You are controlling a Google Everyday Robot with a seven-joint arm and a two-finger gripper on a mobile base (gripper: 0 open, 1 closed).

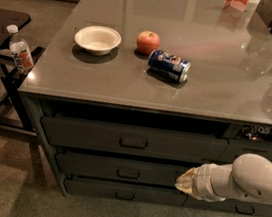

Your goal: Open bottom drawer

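The bottom drawer (99, 188) is the slim dark grey front lowest in the left three-drawer stack under the counter, and it looks closed. Its small black loop handle (124, 196) sits at its centre. My gripper (184, 183), on a white arm coming in from the right, hovers in front of the right end of the middle drawer (92, 166). It is above and to the right of the bottom handle and not touching it.
On the counter (203, 95) are a white bowl (98, 39), an apple (148, 42) and a blue can (169, 65) lying on its side. A water bottle (19, 52) stands on a black stand at the left. The neighbouring drawer stack (256, 147) is at the right, behind my arm.
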